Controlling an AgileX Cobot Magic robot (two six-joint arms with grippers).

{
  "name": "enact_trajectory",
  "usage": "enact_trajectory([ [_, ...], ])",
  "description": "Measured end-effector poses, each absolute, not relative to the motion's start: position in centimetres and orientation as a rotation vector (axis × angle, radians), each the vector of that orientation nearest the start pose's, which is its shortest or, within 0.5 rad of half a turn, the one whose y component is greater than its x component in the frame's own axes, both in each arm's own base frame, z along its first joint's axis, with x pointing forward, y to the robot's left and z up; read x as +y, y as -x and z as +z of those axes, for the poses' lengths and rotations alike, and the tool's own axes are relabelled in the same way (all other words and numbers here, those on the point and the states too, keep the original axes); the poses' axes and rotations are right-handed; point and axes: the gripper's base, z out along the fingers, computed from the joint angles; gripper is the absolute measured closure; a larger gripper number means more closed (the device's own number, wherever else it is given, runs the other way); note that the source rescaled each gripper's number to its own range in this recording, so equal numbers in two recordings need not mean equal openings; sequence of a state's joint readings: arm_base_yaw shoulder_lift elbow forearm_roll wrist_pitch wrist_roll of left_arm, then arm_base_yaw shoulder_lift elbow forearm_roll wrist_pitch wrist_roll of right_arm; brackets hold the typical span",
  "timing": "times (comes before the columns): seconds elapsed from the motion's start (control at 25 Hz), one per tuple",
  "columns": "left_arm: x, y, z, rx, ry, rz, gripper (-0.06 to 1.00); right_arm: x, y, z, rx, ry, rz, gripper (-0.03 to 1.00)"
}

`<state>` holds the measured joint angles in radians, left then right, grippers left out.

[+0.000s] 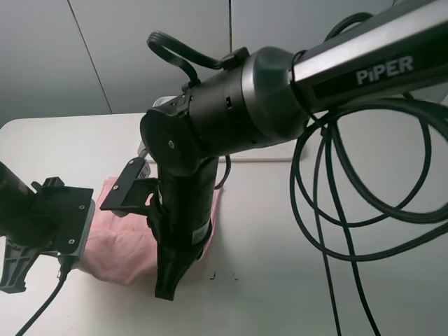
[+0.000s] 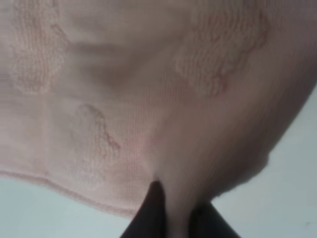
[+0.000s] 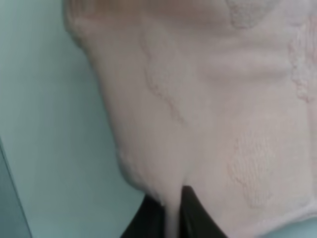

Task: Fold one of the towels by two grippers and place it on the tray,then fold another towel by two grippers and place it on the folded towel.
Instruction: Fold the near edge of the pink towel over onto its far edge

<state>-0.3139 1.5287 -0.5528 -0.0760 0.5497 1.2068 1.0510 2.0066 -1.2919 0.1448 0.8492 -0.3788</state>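
The pink towel (image 1: pixel 119 245) lies spread out on the left side of the white table (image 1: pixel 273 301). The left gripper (image 2: pixel 176 210) is at the towel's left side and pinches a fold of it tight. The right gripper (image 3: pixel 172 210) pinches another fold tight at its near right edge.

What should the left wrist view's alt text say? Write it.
A pink towel with raised textured patches fills the view, a fold of it pinched in the dark left gripper. Pale table shows beyond its hemmed edge.
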Motion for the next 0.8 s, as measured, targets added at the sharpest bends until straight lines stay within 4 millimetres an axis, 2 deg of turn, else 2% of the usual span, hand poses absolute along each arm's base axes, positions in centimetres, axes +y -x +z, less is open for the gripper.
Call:
enact_trajectory([
  [0.24, -7.7, -20.6, 15.0, 2.290, -1.790, -0.063, 0.94, 32.0, -19.8, 16.1, 2.539, 1.696, 0.235, 0.97],
  [0.6, -6.6, -23.3, 16.7, 2.421, -1.219, -0.205, 0.94, 30.0, -23.1, 16.6, 2.660, 1.409, 0.253, 0.97],
  [0.8, -6.6, -23.8, 17.0, 2.423, -1.101, -0.214, 0.94, 29.7, -24.8, 16.7, 2.641, 1.256, 0.278, 0.97],
])
